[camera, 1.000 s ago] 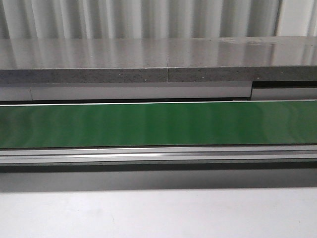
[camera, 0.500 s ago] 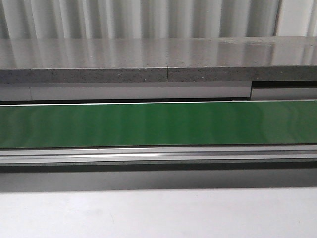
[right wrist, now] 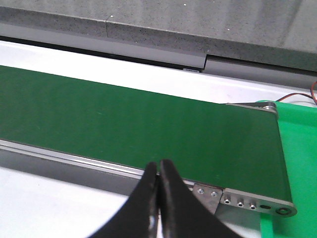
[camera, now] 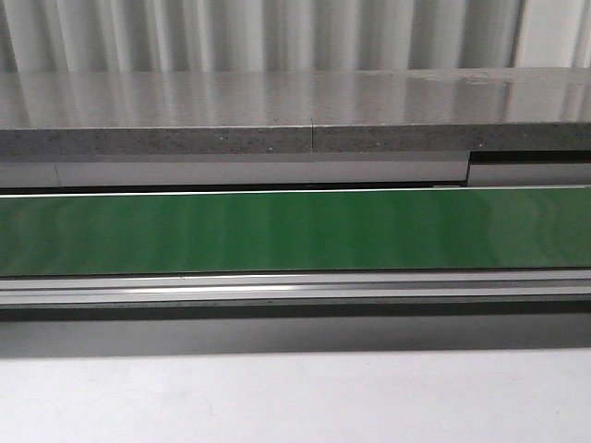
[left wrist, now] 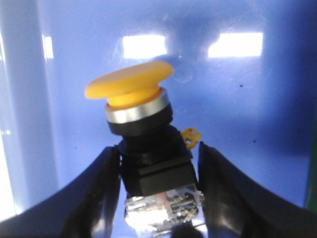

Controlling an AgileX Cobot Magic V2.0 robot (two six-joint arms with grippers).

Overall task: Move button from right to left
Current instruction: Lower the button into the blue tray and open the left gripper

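Observation:
In the left wrist view the button [left wrist: 130,87] fills the middle: yellow mushroom cap, silver ring, black collar and a partly clear contact block. My left gripper [left wrist: 157,148] is shut on the button, its black fingers [left wrist: 101,188] pressed against both sides of the block. The button is tilted, held over a blue bin floor [left wrist: 257,99]. My right gripper [right wrist: 159,166] is shut with nothing in it and hangs over the front rail of the green conveyor belt [right wrist: 124,124]. The front view shows neither gripper nor the button.
The green belt [camera: 295,231] runs across the front view, with a grey stone ledge [camera: 295,111] behind and a white tabletop [camera: 295,397] in front. A metal end bracket [right wrist: 237,198] and a green mat [right wrist: 297,148] lie at the belt's right end.

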